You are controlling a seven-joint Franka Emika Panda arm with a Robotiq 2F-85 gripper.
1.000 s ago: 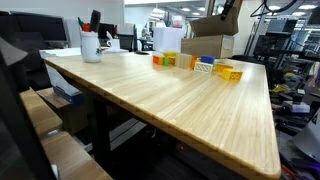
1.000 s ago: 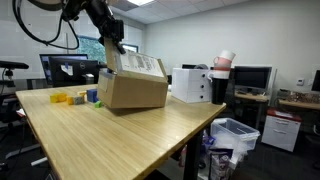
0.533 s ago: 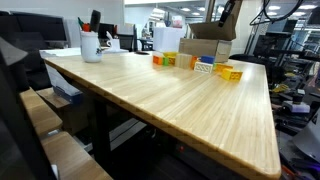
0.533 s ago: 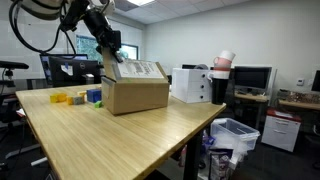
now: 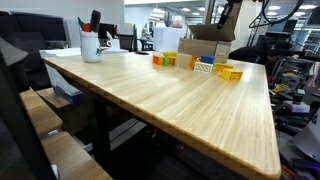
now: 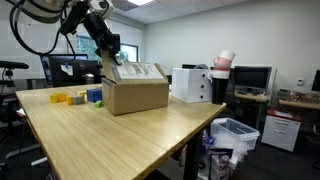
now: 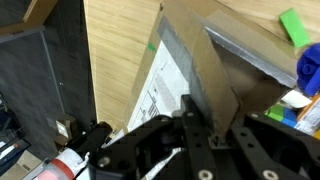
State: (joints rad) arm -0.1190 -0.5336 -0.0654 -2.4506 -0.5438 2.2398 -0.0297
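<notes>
A cardboard box [image 6: 135, 92] stands flat on the wooden table [image 6: 110, 140], with a white label on its top flap. My gripper [image 6: 110, 52] is at the box's upper left corner, shut on a raised cardboard flap [image 7: 225, 70]. In the wrist view the black fingers [image 7: 190, 125] pinch the flap's edge, and the gripper [image 7: 216, 140] looks down along the labelled flap [image 7: 155, 95]. In an exterior view the box [image 5: 208, 42] sits at the table's far end, with the gripper [image 5: 222, 18] above it.
Coloured blocks [image 5: 200, 64] lie in a row beside the box [image 6: 78, 97]. A white mug with pens [image 5: 91, 45] stands at the far left corner. A white drawer cabinet [image 6: 192, 84], monitors and a bin [image 6: 235, 135] stand off the table.
One second ago the box stood tilted on the table. It has since settled flat, while the gripper has moved down a little. The gripper has stayed shut on the flap.
</notes>
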